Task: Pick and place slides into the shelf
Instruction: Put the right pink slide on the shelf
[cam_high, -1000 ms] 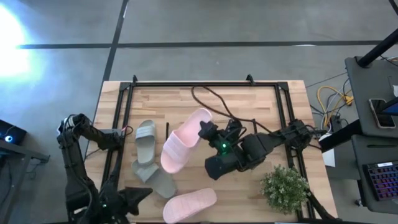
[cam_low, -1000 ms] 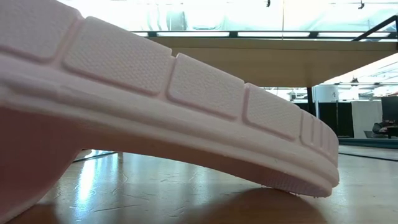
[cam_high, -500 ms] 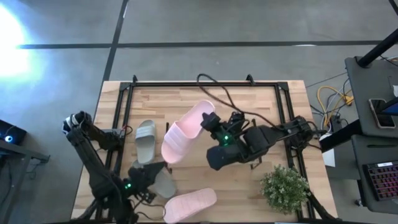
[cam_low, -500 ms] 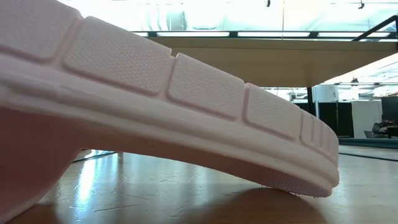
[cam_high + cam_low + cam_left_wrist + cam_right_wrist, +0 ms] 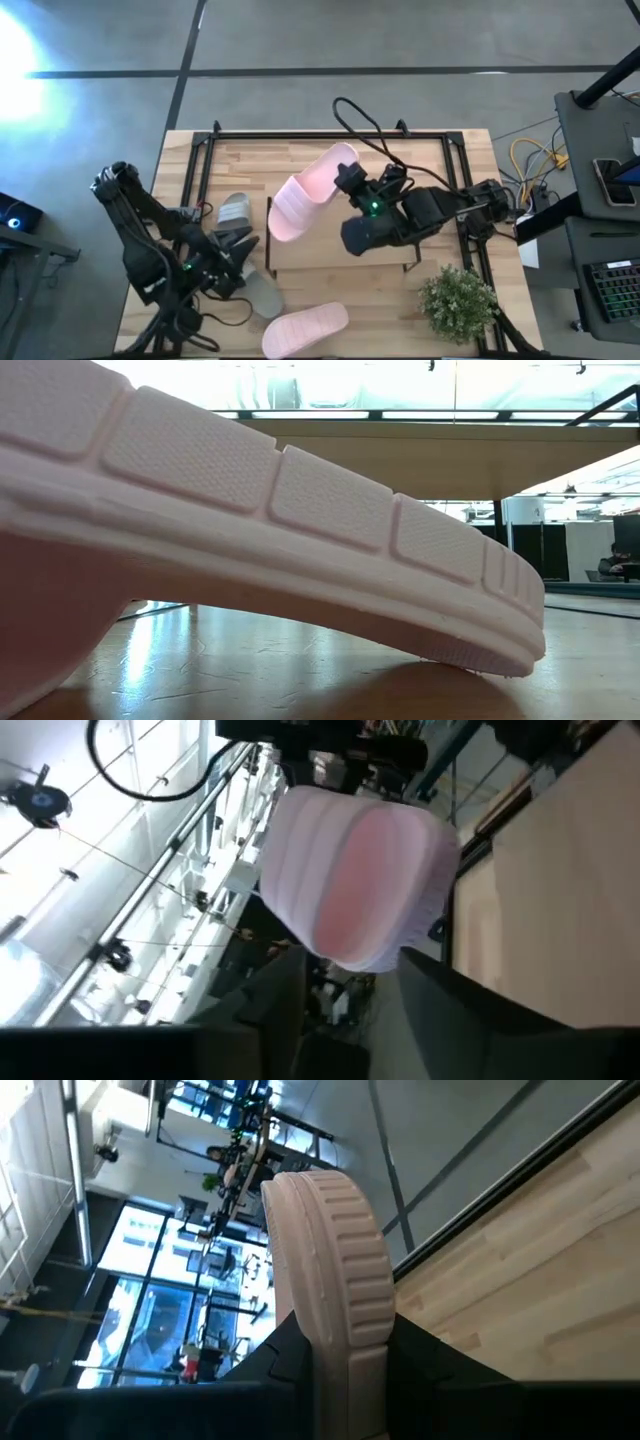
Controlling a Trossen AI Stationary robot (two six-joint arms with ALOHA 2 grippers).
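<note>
My right gripper (image 5: 348,186) is shut on a pale pink slide (image 5: 310,188) above the table's middle, just beyond the shelf (image 5: 335,256), a low wooden plank with thin black end frames. My left gripper (image 5: 238,250) stands open at the near left, between two grey-green slides: one (image 5: 232,210) flat on the table on its far side, the other (image 5: 263,294) on its near side. Nothing lies between its fingers (image 5: 275,1010). A second pink slide (image 5: 305,328) lies at the near edge, its sole (image 5: 300,510) filling the low view. My right gripper pinches the pink slide between its two fingers (image 5: 290,1355) at the end away from the strap (image 5: 345,1340), one finger on each broad face. The fingers come from the table's right. The slide is lifted and tilted, its strap end (image 5: 288,198) toward the left.
A black tube frame (image 5: 330,136) runs round the tabletop. A small green bushy plant (image 5: 457,303) stands at the near right. A black cable (image 5: 365,125) loops over the far middle. Bare wood shows at the far left (image 5: 250,165).
My right gripper has carried the pink slide up and toward the far right. My left arm has swung from the near left corner toward the far edge and now stands over the grey-green slides.
</note>
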